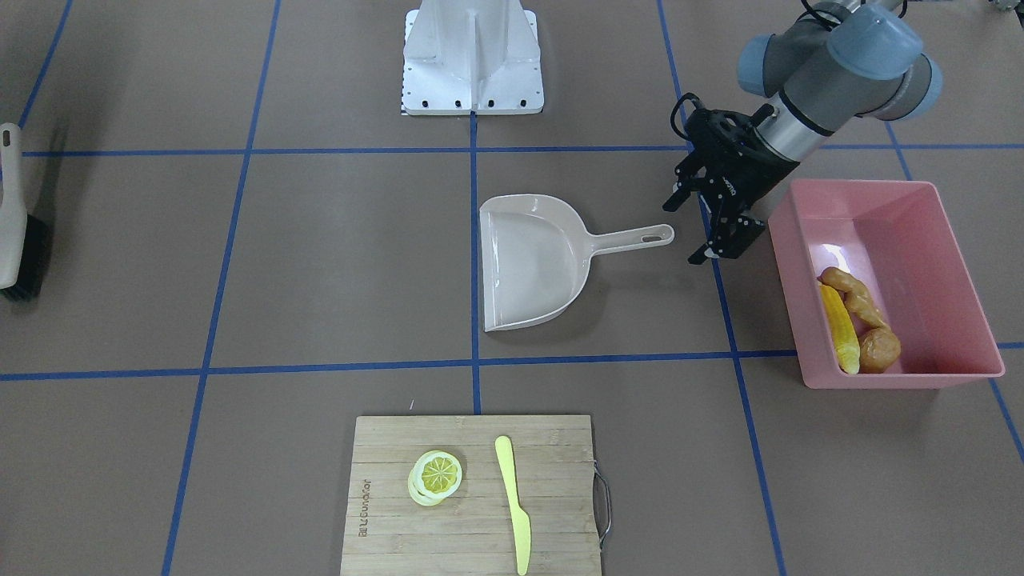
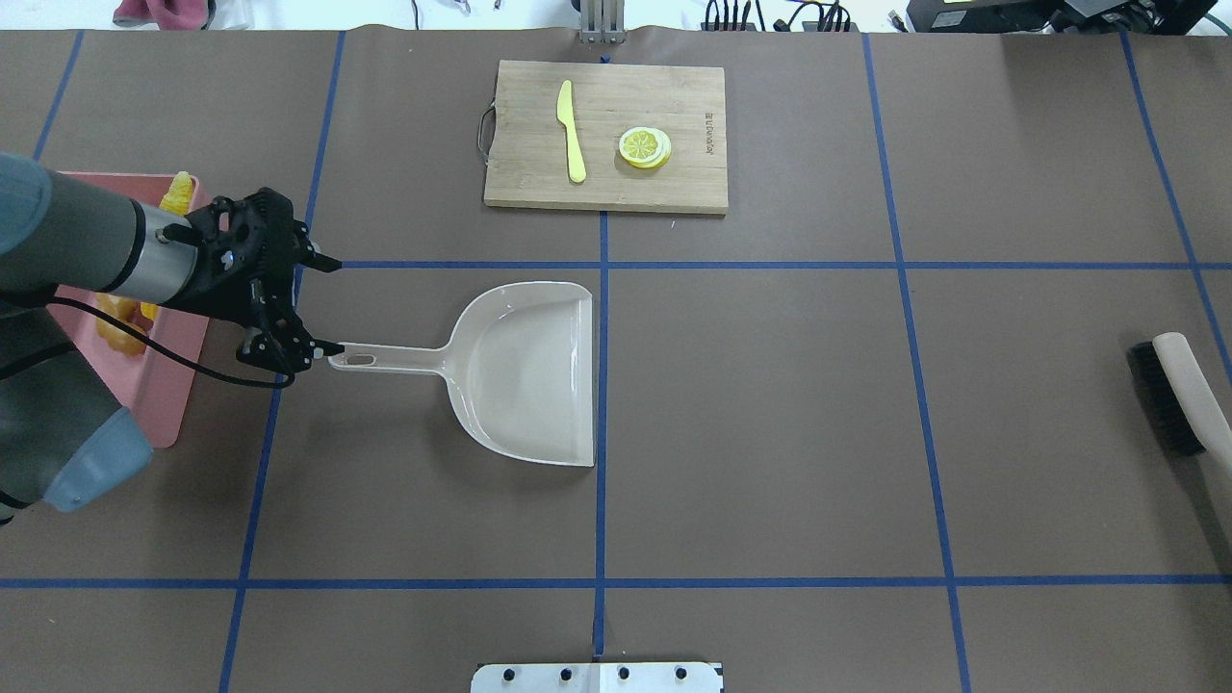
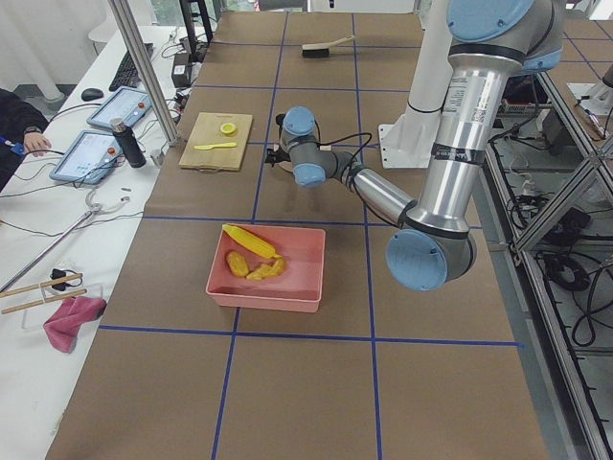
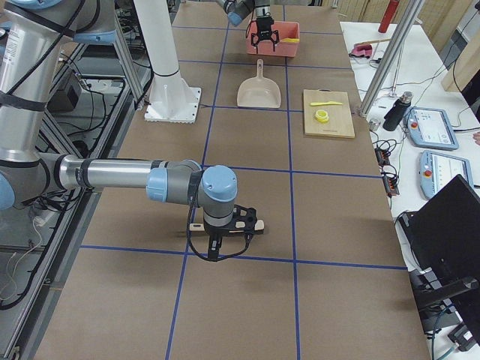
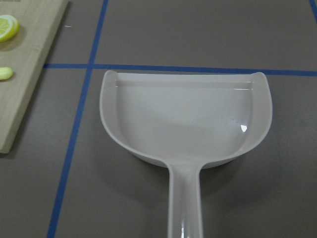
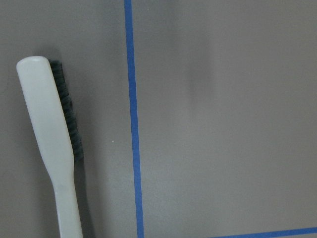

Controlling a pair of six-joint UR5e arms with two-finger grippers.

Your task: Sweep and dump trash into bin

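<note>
The trash lies inside the pink bin (image 1: 896, 376): a yellow corn cob (image 1: 840, 328), a tan ginger root (image 1: 858, 300) and an orange-brown potato (image 1: 880, 350). My left gripper (image 1: 682, 234) is open and holds nothing, between the bin and the tip of the handle of the beige dustpan (image 1: 532, 260). The overhead view shows the left gripper (image 2: 332, 306) with one fingertip right at the handle's end. The dustpan (image 5: 185, 124) lies flat and holds nothing. My right gripper (image 4: 223, 238) hovers over the brush (image 6: 49, 134); it is open.
A wooden cutting board (image 1: 480, 552) with a lemon slice (image 1: 437, 475) and a pale yellow knife (image 1: 512, 500) lies at the table's far side. The brush (image 2: 1179, 390) rests near the right edge. The robot base (image 1: 472, 60) stands at the near middle.
</note>
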